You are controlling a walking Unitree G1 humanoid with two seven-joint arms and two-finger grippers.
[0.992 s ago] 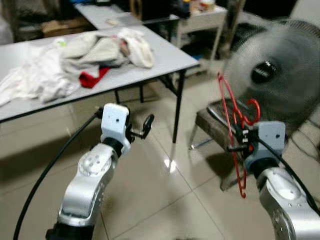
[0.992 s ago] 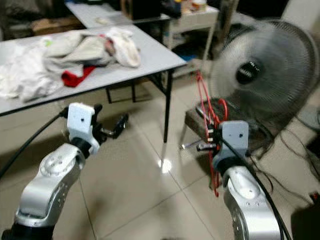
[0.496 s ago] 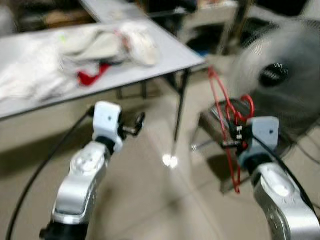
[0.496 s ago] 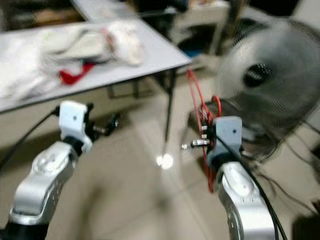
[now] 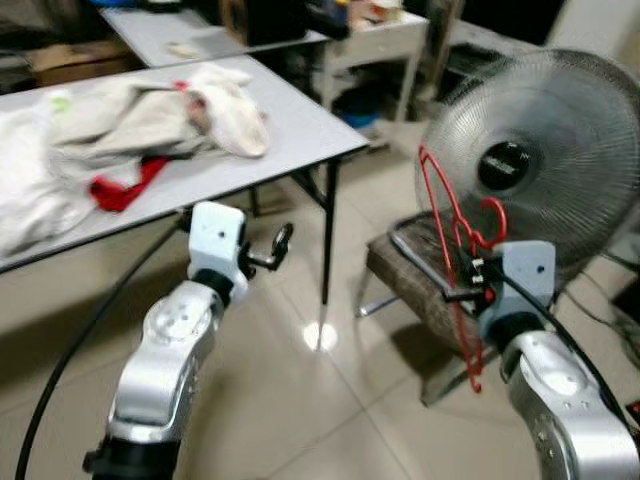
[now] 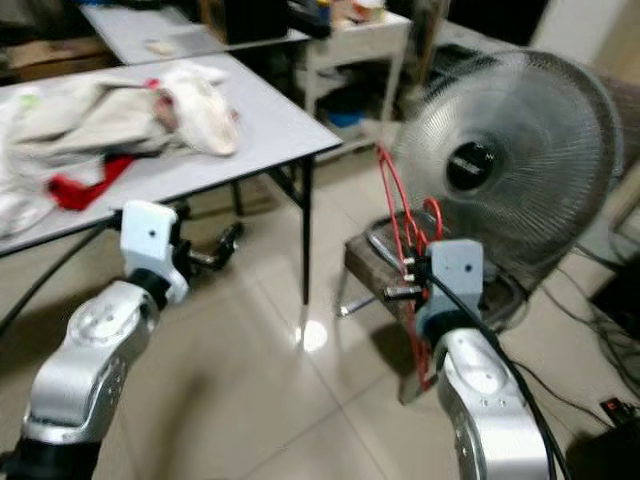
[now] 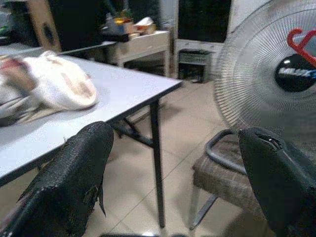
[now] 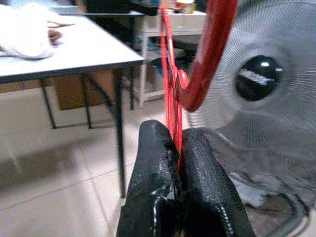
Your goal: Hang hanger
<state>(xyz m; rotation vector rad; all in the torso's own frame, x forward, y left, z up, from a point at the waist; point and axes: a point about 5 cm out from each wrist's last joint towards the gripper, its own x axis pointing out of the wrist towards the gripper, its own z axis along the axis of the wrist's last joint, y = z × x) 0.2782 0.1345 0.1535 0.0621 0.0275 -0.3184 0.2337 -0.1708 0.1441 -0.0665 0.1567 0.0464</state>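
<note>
Turning away from the desk [image 5: 300,115], you now face the fan [image 5: 535,165] just beyond your right gripper [image 5: 462,281], clamped tight on the red hanger [image 5: 447,215]. No rail shows yet. Left gripper [image 5: 277,247] spread wide, empty.

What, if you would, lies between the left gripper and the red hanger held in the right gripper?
In the left eye view, between the left gripper and the red hanger stand the grey table's black leg and the near edge of a cushioned chair, over bare tile.

One red hanger [image 5: 452,235], one standing fan [image 5: 535,165] and one chair [image 5: 425,285] are in sight. Two grey tables [image 5: 300,125] stand here, the nearer bearing one heap of clothes [image 5: 130,115].
</note>
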